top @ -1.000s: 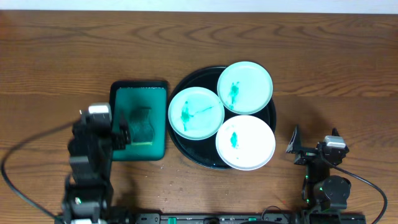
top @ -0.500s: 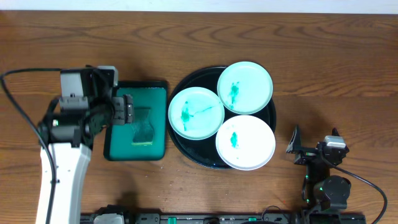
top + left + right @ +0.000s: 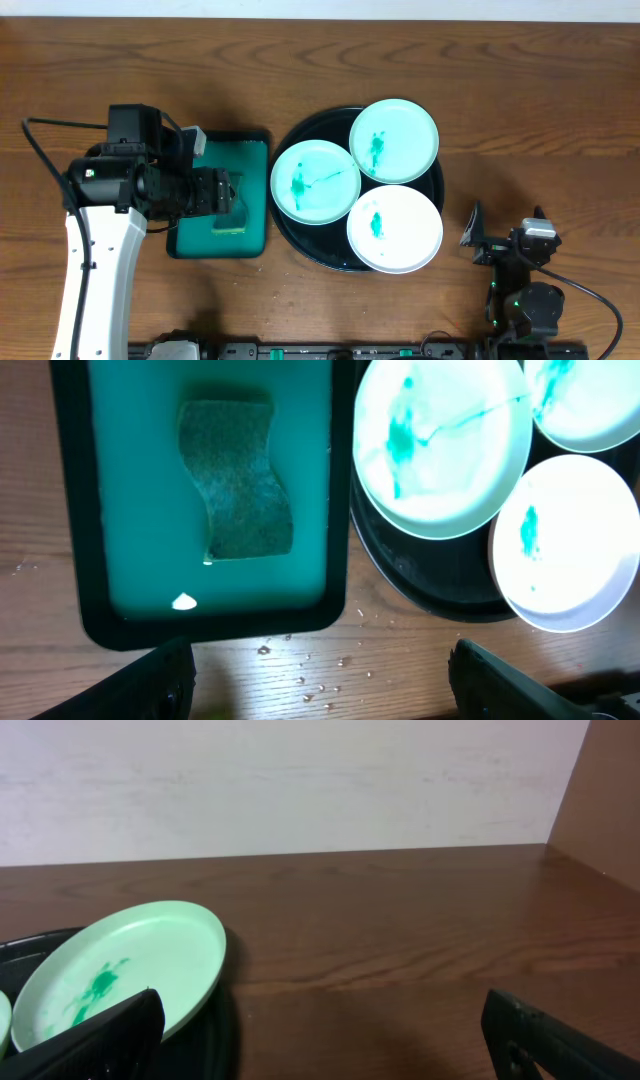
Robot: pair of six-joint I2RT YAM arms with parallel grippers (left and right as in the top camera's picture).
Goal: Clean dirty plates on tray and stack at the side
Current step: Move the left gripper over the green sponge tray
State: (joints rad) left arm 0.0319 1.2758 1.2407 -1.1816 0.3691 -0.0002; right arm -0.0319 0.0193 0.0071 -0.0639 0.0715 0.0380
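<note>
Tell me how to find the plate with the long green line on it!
Look for the big round black tray in the middle of the table. Three small plates sit on it; yours is the one on the left, nearest the green tray. Only it has a thin streak running out of its smear.

Bright, even light; plates [image 3: 440,445] look washed out, glare spot on green tray [image 3: 184,601].

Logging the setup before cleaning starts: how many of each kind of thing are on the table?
Plates: 3
Round black tray: 1
Green rectangular tray: 1
Sponge: 1
Total: 6
</note>
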